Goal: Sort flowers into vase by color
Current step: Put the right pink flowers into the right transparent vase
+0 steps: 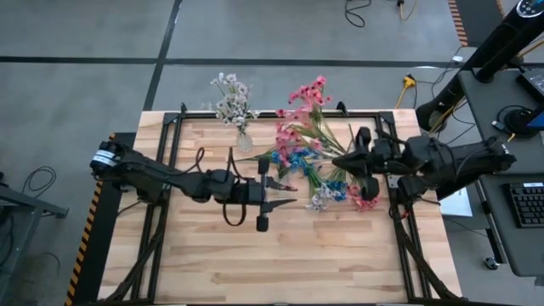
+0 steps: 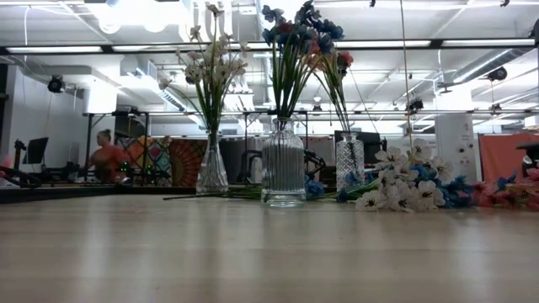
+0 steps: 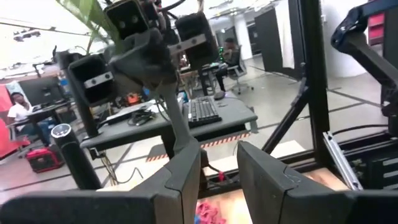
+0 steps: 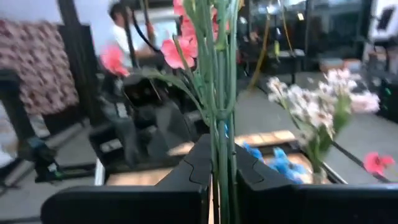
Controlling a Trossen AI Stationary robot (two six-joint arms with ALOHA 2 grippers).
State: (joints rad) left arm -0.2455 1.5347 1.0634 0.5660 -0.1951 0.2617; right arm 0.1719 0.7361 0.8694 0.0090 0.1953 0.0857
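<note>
Right gripper (image 4: pixel 219 163) is clamped on the green stems of a pink flower spray (image 1: pixel 304 109), blossoms fanning out ahead of its fingers toward the table's far edge. To seat it well, I would keep the stems vertical and centred over a clear vase's (image 2: pixel 349 165) mouth. Left gripper (image 1: pixel 285 193) waits opposite, fingers parted and empty.

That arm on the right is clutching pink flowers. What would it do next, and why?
Probably carry them toward a vase. The right end effector is shut on a bunch of pink artificial flowers with thin green stems, held above the wooden table, not in any vase.
</note>
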